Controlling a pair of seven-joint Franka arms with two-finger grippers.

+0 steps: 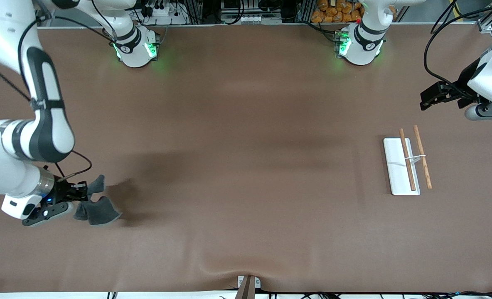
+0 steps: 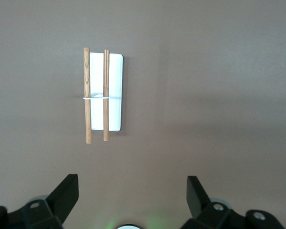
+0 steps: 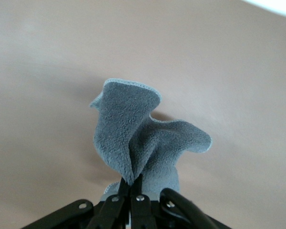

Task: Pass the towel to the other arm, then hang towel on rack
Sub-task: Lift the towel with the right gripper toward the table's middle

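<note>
The right gripper (image 1: 81, 195) has its fingers clamped on the towel (image 1: 98, 207), held bunched just above the counter (image 1: 237, 166) at the right arm's end. The left gripper (image 1: 431, 97), fingers apart and empty, waits over the left arm's end near the rack (image 1: 400, 166), which lies on the counter. No writing is legible.

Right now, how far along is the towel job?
Done: right gripper is shut on the towel at the right arm's end of the table.
In hand: towel bunched in its fingers, handover not begun.
Left: left gripper waits open above the rack, whose rods are bare. Pass and hanging remain.
</note>
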